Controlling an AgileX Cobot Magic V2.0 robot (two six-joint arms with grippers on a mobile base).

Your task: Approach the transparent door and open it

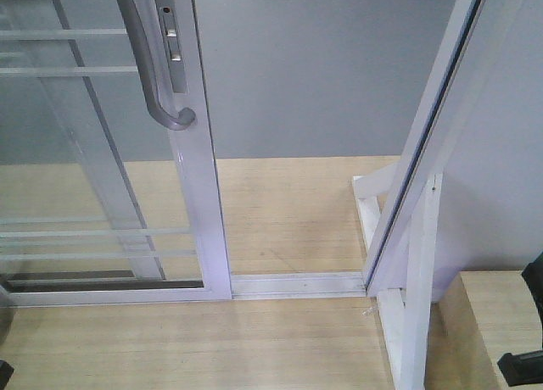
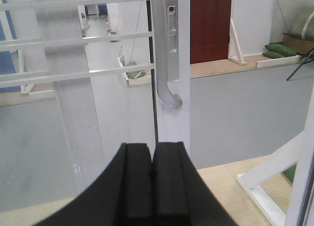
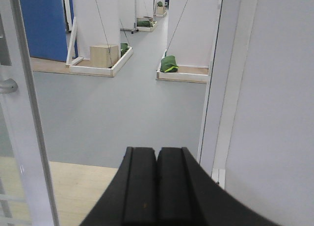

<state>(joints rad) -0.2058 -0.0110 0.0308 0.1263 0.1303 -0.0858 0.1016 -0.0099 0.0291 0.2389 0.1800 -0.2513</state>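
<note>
The door [image 1: 102,153] stands at the left, slid aside, with a wide gap between it and the white frame [image 1: 424,153] on the right. Its grey handle [image 1: 148,59] is on its right edge. The left gripper [image 2: 152,186] and right gripper [image 3: 157,186] are both pressed together, holding nothing.

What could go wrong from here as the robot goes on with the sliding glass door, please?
1. The left gripper is shut and short of the grey handle, so pushing on could strike the white door frame.
2. The floor track could catch the mobile base.
3. The slanted white brace narrows the opening.
</note>
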